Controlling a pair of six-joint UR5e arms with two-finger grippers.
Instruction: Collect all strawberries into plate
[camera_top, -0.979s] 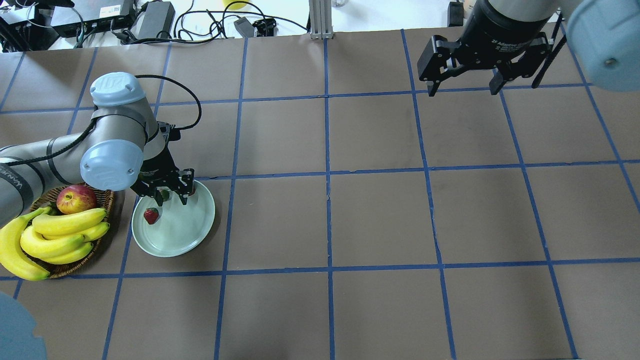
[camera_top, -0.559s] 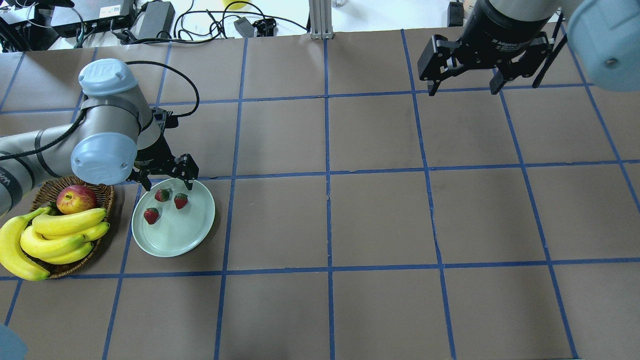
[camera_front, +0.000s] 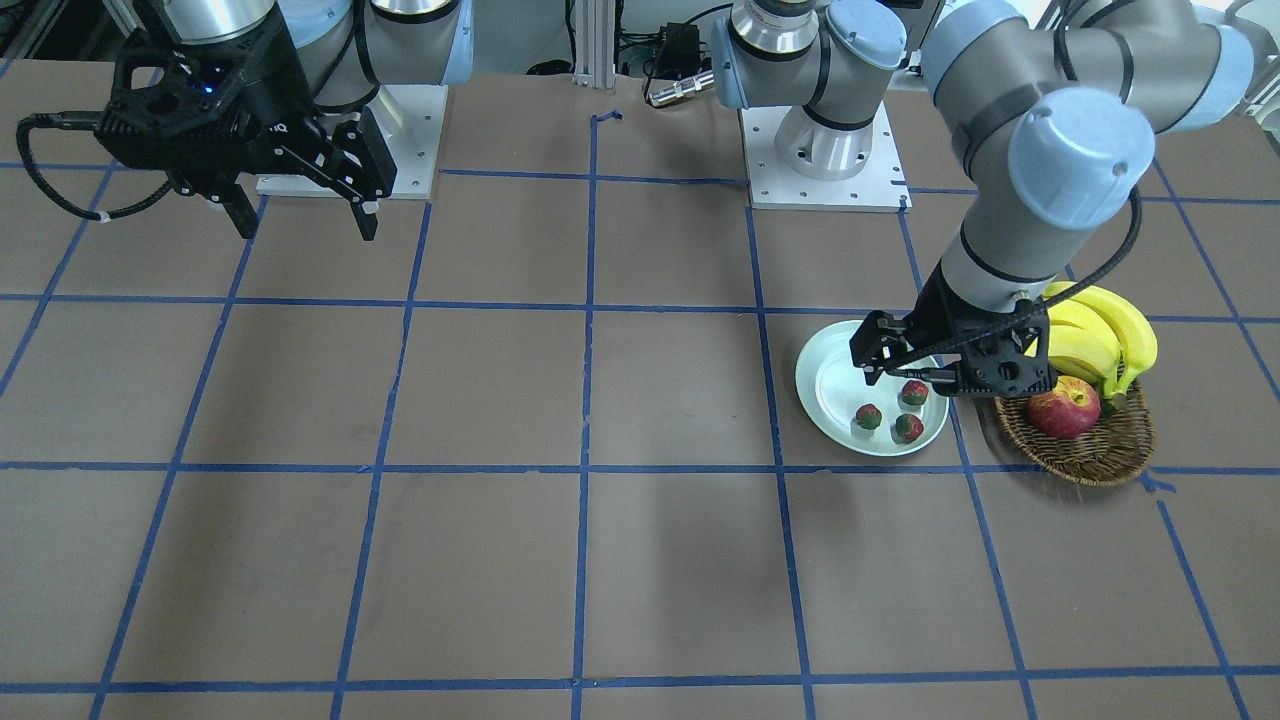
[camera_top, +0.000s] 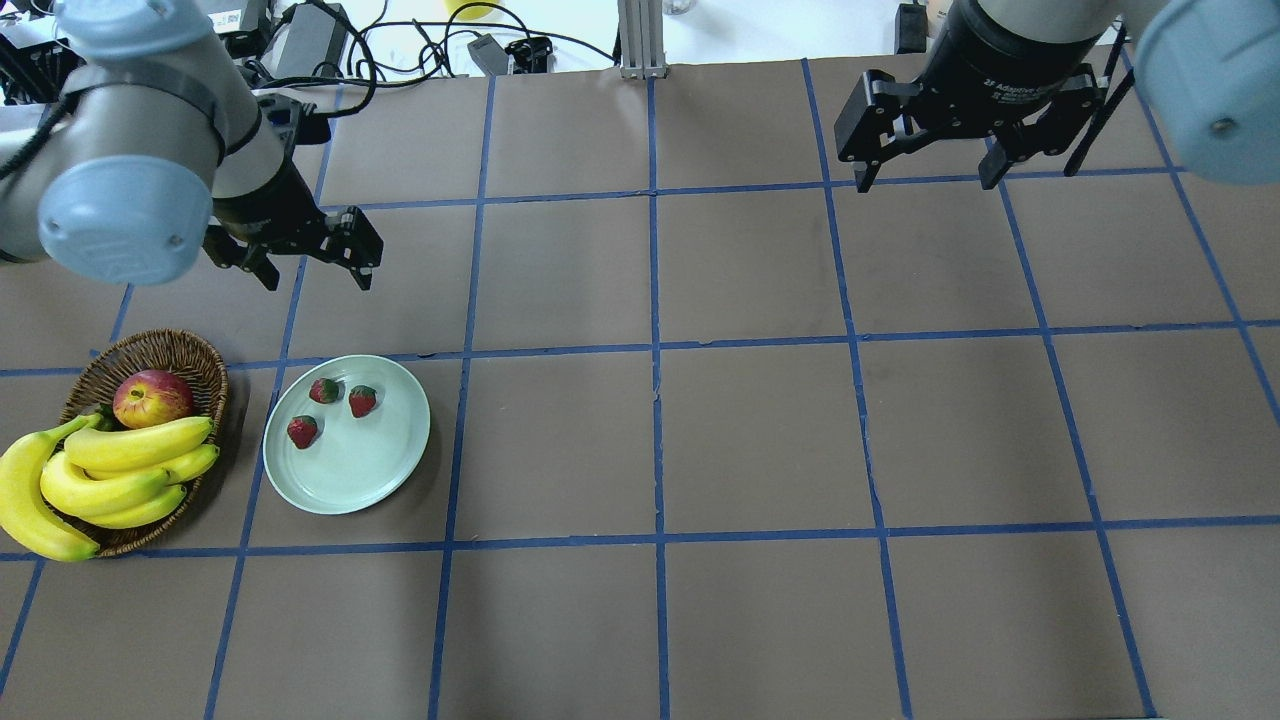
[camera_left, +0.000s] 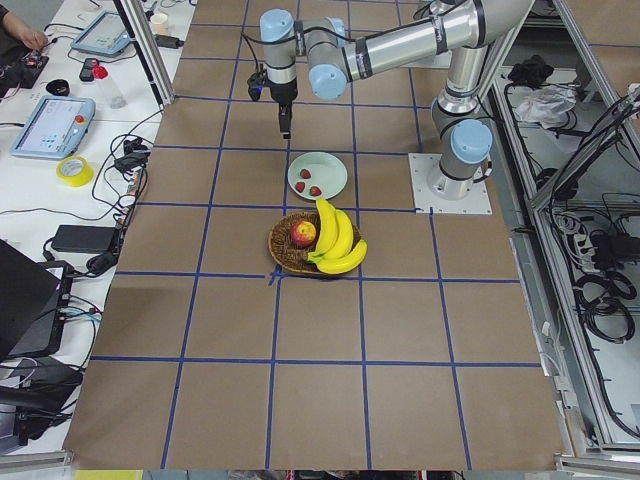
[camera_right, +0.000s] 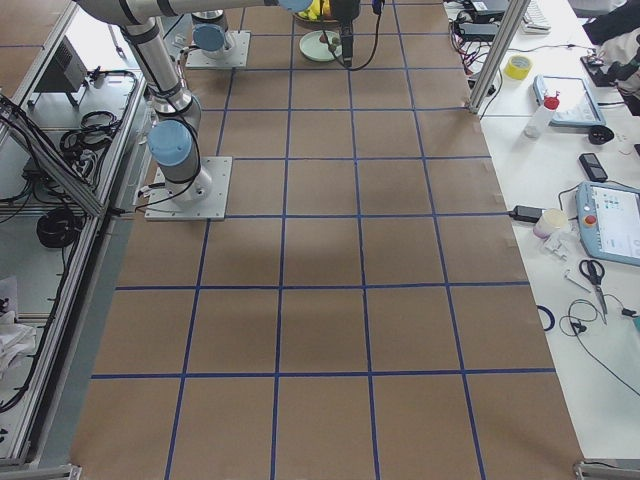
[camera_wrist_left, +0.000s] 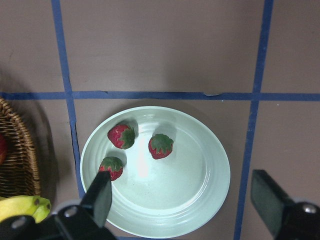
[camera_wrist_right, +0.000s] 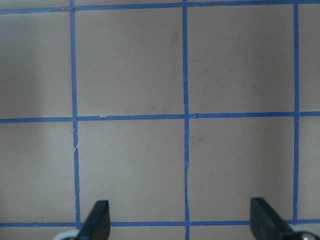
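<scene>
Three strawberries (camera_top: 323, 390) (camera_top: 362, 400) (camera_top: 302, 431) lie apart on the far-left part of the pale mint plate (camera_top: 375, 470). They also show in the left wrist view (camera_wrist_left: 121, 136) (camera_wrist_left: 161, 146) (camera_wrist_left: 111, 167) and in the front view (camera_front: 868, 416). My left gripper (camera_top: 317, 282) is open and empty, raised well above the table, behind the plate. Its fingers (camera_wrist_left: 100, 195) frame the plate (camera_wrist_left: 200, 205) from above. My right gripper (camera_top: 927, 183) is open and empty, high over the far right of the table (camera_wrist_right: 181, 220).
A brown wicker basket (camera_top: 150, 352) stands just left of the plate and holds a red apple (camera_top: 152, 397) and a bunch of bananas (camera_top: 120, 465). Blue tape lines grid the brown table. Cables and boxes lie beyond the far edge.
My left gripper, low over the plate a second ago, has lifted and drawn back toward the far side. Two strawberries it hid now lie uncovered on the plate. The right arm is unmoved.
</scene>
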